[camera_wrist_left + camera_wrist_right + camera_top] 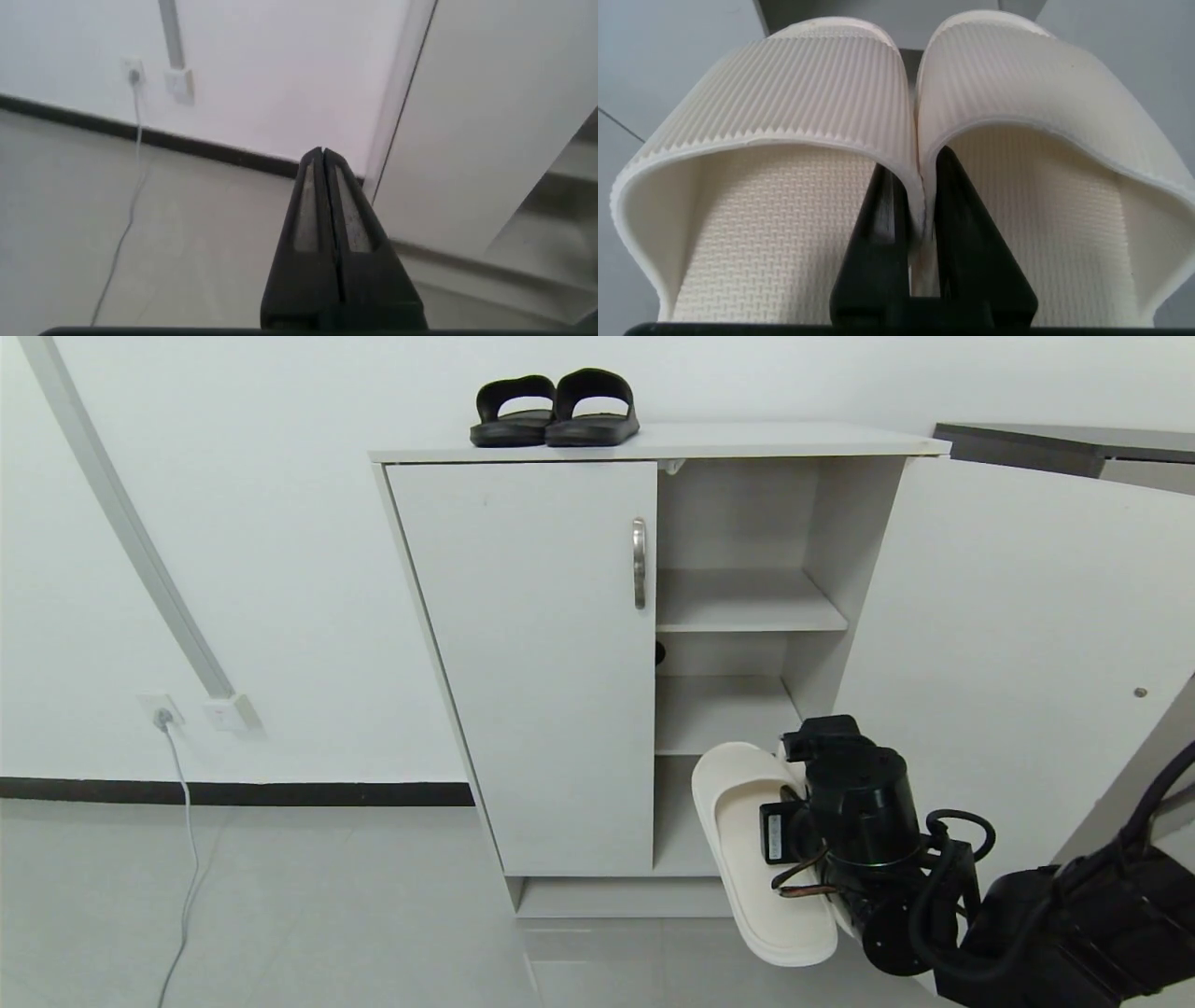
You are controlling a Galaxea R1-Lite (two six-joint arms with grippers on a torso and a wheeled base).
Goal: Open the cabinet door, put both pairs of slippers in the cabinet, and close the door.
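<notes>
Four slippers (597,415) (two pairs), one cabinet (523,663)

A cabinet (523,691) stands on the grey floor (327,915), its right door (1008,663) open. Black slippers (555,411) sit side by side on its top, left of centre. A cable (187,887) trails over the floor at left.

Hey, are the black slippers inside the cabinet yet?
No, the black slippers sit side by side on top of the cabinet, not on its shelves.

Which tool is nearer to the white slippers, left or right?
Right. The right tool is shut on the white slippers; the left tool is well back from the closed door, away from them.
</notes>
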